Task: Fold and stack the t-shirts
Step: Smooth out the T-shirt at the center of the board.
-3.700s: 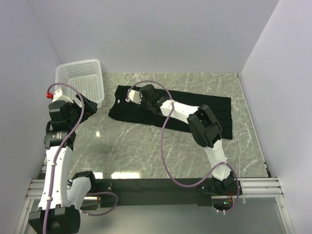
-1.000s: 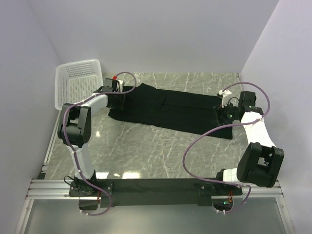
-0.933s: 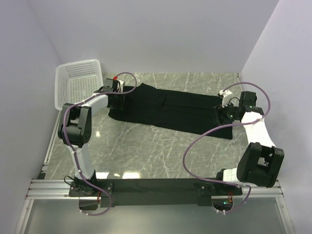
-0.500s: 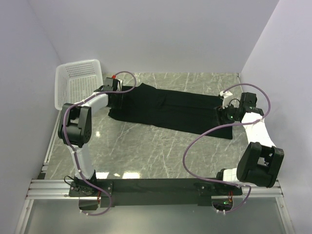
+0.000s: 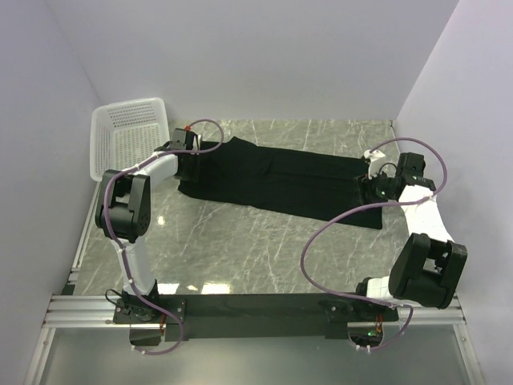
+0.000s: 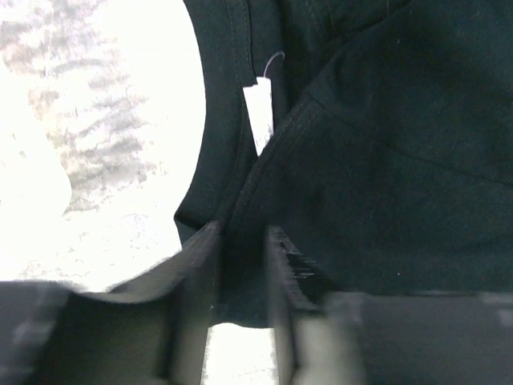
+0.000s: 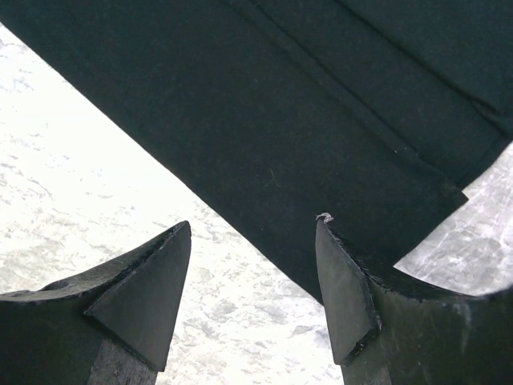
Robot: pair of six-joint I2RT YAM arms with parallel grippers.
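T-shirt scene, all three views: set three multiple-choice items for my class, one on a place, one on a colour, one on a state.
1. Where on the table does the basket stand?
A) in the middle
B) near right corner
C) far left corner

2. What colour is the t-shirt?
A) white
B) black
C) red

3. How is the right tool?
A) open
B) shut on the basket
C) shut on nothing

Answers:
1 C, the top view shows the basket at the far left, just past the t-shirt's left end.
2 B, the cloth is black in every view.
3 A, its fingers stand wide apart in the right wrist view.
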